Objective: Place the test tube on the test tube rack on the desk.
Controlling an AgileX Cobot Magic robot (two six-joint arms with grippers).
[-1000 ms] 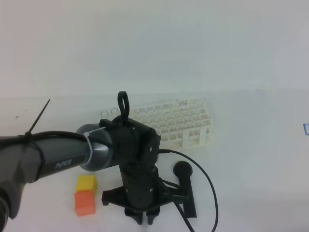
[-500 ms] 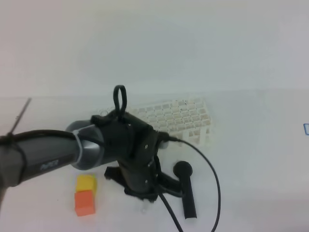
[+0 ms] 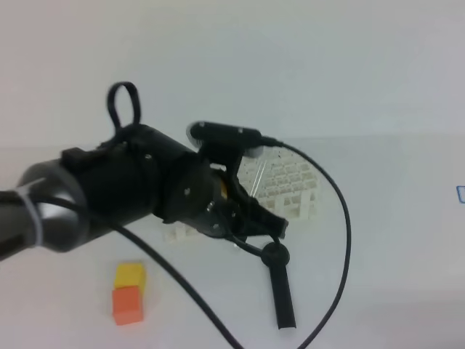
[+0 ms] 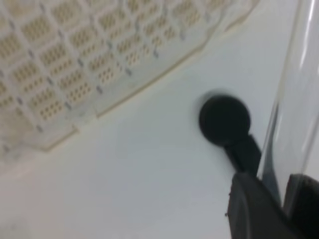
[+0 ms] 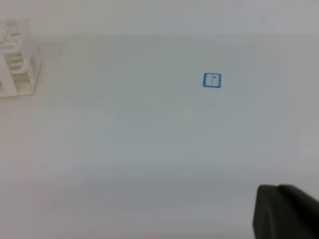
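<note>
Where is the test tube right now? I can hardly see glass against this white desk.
In the left wrist view the test tube runs up the right edge, held in the left gripper, above the desk, right of the black round-headed cylinder.

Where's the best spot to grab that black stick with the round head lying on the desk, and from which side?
Grip the black stick at mid-shaft, coming from straight above and closing across its width. It lies flat on the desk, its shaft is straight and slim, the round head wider.
</note>
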